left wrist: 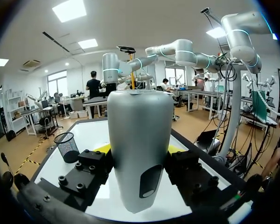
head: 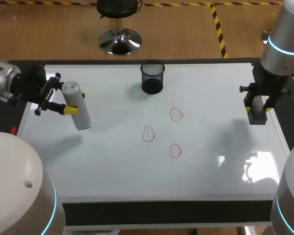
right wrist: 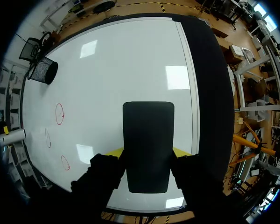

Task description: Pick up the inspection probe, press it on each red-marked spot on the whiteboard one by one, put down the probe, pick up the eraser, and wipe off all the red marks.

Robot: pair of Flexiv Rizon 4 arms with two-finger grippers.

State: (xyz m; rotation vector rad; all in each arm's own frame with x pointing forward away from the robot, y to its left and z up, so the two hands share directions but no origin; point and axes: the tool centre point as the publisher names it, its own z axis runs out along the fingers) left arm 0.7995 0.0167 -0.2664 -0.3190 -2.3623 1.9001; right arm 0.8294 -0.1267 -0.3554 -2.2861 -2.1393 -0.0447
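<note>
My left gripper (head: 71, 103) is shut on the silver, rounded inspection probe (head: 77, 108), which hangs tilted above the whiteboard's (head: 210, 166) left side. In the left wrist view the probe (left wrist: 139, 154) stands between the black fingers. My right gripper (head: 257, 108) is shut on the dark eraser (head: 257, 115), held above the board's right edge; in the right wrist view the eraser (right wrist: 148, 144) is clamped between both fingers. Three red marks (head: 176, 114), (head: 148, 133), (head: 175, 150) sit mid-board, apart from both grippers.
A black mesh cup (head: 153, 78) stands at the back middle of the board, also seen as the cup (right wrist: 43, 70) in the right wrist view. A dark border (head: 161, 211) runs along the board's front edge.
</note>
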